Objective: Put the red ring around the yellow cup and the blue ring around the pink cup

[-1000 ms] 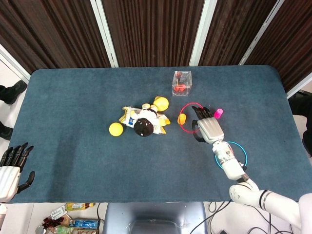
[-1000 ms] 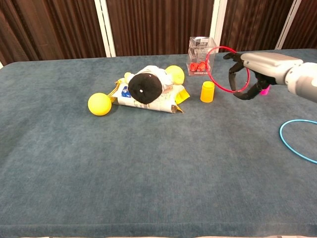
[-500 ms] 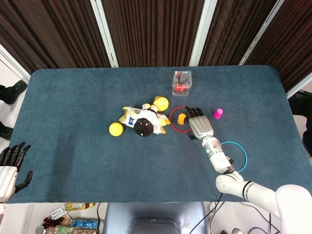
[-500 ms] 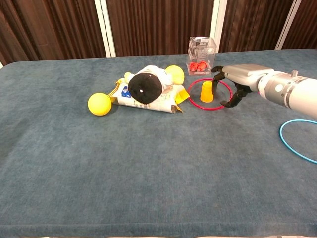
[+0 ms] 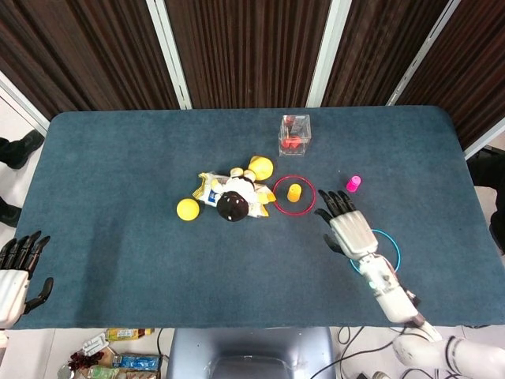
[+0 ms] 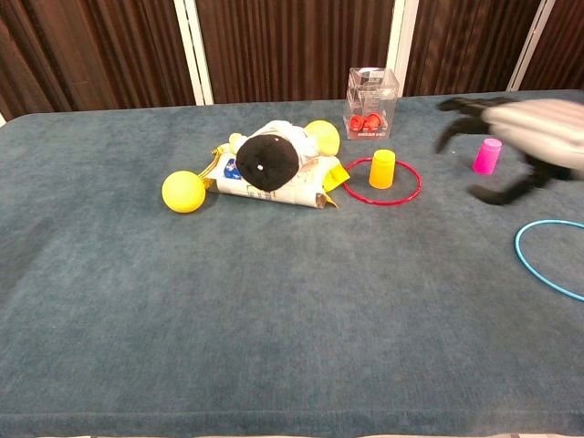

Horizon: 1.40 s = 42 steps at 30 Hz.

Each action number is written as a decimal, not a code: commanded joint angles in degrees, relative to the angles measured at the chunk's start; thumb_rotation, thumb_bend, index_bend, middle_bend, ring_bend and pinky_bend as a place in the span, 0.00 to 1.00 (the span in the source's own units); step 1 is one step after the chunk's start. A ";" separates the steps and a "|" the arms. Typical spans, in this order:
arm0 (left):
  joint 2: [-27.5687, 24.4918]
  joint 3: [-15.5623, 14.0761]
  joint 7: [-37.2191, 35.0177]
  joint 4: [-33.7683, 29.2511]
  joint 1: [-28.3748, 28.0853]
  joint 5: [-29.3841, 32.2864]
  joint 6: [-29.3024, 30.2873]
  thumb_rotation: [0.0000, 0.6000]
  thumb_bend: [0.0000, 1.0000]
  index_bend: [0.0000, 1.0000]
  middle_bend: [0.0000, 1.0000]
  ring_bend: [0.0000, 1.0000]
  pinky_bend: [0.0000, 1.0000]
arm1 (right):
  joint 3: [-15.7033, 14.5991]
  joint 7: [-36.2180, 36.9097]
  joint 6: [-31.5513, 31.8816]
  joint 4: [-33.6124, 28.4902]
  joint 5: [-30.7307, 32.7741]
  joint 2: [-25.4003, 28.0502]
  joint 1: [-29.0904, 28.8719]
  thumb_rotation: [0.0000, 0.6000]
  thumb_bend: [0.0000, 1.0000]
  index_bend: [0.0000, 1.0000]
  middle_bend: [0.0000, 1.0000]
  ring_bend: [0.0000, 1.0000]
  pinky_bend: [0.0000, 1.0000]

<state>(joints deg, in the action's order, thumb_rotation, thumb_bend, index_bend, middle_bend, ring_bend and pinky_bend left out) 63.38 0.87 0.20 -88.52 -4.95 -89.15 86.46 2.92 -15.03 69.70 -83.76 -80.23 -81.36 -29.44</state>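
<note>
Lying flat on the table at about four o'clock from the empty, spread-fingered right hand (image 5: 350, 230), blue ring (image 5: 392, 251) far from left hand (image 5: 16, 276), pink cup (image 5: 353, 183) at twelve o'clock, red ring (image 5: 294, 195) around yellow cup (image 5: 294, 192).

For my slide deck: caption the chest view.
Red ring lies around the yellow cup; the empty right hand hovers near the pink cup.
</note>
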 commanded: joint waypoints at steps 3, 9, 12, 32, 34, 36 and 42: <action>0.54 -0.24 1.21 -0.19 -0.17 -0.68 -0.01 1.00 0.44 0.00 0.00 0.00 0.04 | -12.73 0.35 15.09 -8.77 -12.78 10.73 14.23 1.00 0.47 0.40 0.04 0.00 0.00; 0.77 -0.38 1.55 -0.13 -0.17 -1.22 0.26 1.00 0.44 0.00 0.00 0.00 0.04 | -15.05 -0.83 17.73 -4.51 -15.60 10.70 17.77 1.00 0.47 0.44 0.04 0.00 0.00; 0.82 -0.45 1.66 -0.11 -0.16 -1.10 0.10 1.00 0.44 0.00 0.00 0.00 0.04 | -15.54 -0.36 17.64 -0.12 -15.34 9.51 19.57 1.00 0.47 0.46 0.04 0.00 0.00; 0.77 -0.53 1.52 -0.15 -0.75 -0.64 -1.28 1.00 0.44 0.00 0.00 0.00 0.04 | -8.11 15.91 2.82 21.61 -6.64 -1.54 17.14 1.00 0.47 0.54 0.04 0.00 0.00; 0.78 -0.55 1.66 -0.17 -0.72 -0.64 -1.25 1.00 0.44 0.00 0.00 0.00 0.04 | -7.75 16.61 2.21 23.20 -7.15 -2.74 16.46 1.00 0.47 0.56 0.04 0.00 0.00; 0.81 -0.45 1.66 -0.11 -0.61 -0.49 -1.01 1.00 0.44 0.00 0.00 0.00 0.04 | -7.67 17.52 1.81 24.46 -7.76 -3.70 16.01 1.00 0.47 0.59 0.05 0.00 0.00; 0.62 -0.38 1.32 -0.18 -0.57 -0.26 -1.00 1.00 0.44 0.00 0.00 0.00 0.04 | -7.49 18.58 1.13 26.19 -8.36 -4.85 15.66 1.00 0.47 0.61 0.05 0.00 0.00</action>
<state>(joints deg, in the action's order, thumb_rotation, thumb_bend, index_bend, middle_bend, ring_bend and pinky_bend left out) 64.01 0.49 1.53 -88.71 -5.51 -89.41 85.45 -4.61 3.50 70.74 -57.65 -88.50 -86.18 -13.79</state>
